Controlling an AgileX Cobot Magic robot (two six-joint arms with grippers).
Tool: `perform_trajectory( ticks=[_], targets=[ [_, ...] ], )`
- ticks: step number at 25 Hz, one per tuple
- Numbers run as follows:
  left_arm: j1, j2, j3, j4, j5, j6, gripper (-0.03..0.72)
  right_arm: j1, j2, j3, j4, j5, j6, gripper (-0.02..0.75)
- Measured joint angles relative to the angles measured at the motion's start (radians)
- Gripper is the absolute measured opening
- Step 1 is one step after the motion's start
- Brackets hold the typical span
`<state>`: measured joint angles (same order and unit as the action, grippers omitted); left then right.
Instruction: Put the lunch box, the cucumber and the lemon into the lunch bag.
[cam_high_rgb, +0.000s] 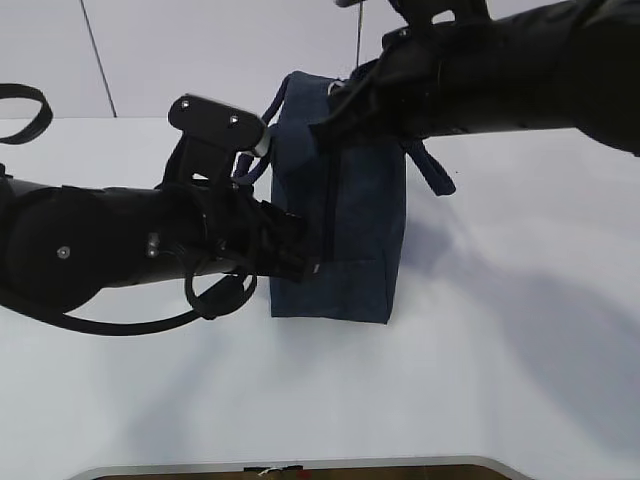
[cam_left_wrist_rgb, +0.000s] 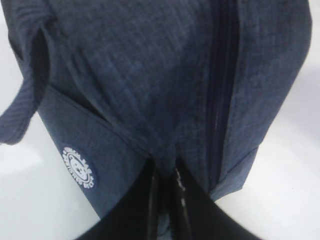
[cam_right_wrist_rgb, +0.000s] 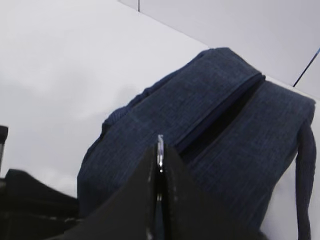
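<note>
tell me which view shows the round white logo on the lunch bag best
The left wrist view: the logo sits plainly on the lunch bag near its lower corner. The exterior and right wrist views show only plain navy fabric, no logo.

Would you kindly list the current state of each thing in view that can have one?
lunch bag: standing on the table, both grippers at it.
zipper: closed along the stretch the left wrist view shows.
left gripper: shut, pinching the bag's fabric.
right gripper: shut on a thin silvery piece, probably the zipper pull.
</note>
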<state>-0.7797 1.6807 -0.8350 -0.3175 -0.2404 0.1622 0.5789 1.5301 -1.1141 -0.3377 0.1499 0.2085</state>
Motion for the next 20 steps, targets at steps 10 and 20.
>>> perform_trajectory(
  ticks=[10, 20],
  targets=[
    [0.000, 0.000, 0.034, 0.000, -0.016, 0.000, -0.005, 0.000, 0.090, -0.110, -0.032, 0.006, 0.000, 0.005],
    [0.000, 0.000, 0.034, -0.004, -0.025, 0.000, -0.005, 0.000, 0.191, -0.216, -0.072, 0.005, 0.002, 0.005]
  ],
)
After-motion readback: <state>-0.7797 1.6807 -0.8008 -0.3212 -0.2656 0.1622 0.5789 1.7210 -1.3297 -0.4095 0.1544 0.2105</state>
